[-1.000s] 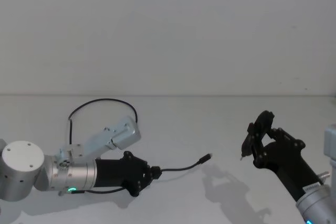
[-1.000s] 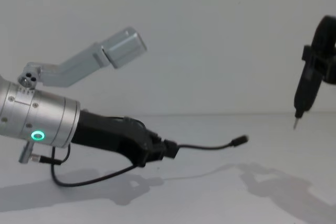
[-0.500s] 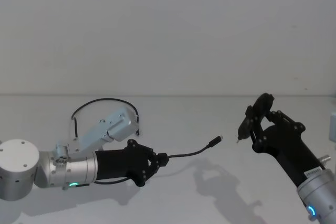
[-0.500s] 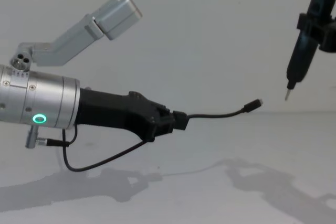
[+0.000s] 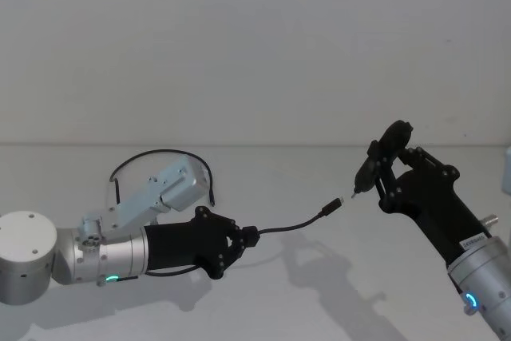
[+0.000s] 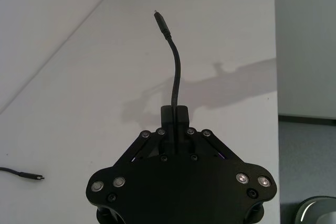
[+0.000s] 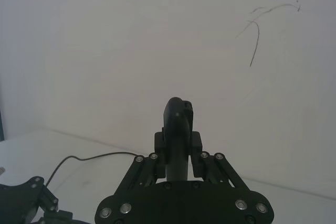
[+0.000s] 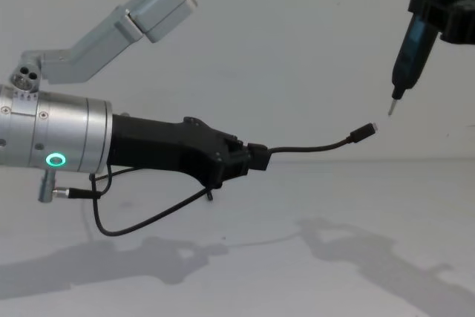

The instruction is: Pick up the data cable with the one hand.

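Observation:
My left gripper, black and angular on a silver cylinder with a green ring, is shut on the data cable and holds it above the table. The cord's free stretch arcs rightward to a small plug. In the left wrist view the jaws' black pads clamp the cable, and it rises from them. My right gripper is shut on a slim black pin-tipped tool. That tool's tip hangs just above and to the right of the plug, apart from it.
A black cord loops behind the left arm; I cannot tell whether it joins the held cable. A plug end lies on the white table. A short wire hangs under the left wrist.
The left gripper has risen and moved right, lifting the cable's plug higher above the table. The right gripper has moved up and leftward, bringing its pin tip close to the plug.

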Tool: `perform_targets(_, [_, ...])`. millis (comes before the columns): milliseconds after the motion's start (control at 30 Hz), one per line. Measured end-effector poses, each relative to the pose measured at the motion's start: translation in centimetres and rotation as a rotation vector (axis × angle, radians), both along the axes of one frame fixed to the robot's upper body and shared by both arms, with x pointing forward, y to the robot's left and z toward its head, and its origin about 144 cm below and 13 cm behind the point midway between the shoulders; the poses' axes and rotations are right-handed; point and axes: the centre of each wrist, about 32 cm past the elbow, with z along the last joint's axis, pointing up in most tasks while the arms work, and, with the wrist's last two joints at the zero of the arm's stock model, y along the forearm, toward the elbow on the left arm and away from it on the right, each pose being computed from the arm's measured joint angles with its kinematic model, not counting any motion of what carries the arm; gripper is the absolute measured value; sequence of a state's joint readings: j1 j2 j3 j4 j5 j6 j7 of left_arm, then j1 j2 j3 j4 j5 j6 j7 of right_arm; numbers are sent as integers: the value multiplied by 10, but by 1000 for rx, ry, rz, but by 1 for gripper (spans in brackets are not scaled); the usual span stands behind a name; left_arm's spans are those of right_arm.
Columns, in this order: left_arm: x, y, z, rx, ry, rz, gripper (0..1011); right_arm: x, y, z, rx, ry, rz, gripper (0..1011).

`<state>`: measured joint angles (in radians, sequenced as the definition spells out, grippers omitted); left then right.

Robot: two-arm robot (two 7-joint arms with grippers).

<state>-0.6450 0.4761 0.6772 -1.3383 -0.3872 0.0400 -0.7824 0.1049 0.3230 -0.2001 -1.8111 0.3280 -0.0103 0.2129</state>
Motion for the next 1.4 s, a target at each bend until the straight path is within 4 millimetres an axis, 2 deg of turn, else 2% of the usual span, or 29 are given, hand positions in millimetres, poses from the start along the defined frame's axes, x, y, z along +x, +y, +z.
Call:
perform_targets(733, [-1,0,1,-12,-9,-2,40,20,-7,-5,70,28,38,263])
perform_targets(1400, [-1,0,2,-14,-10,-3,40,26,-12,-11,95,51,47,263])
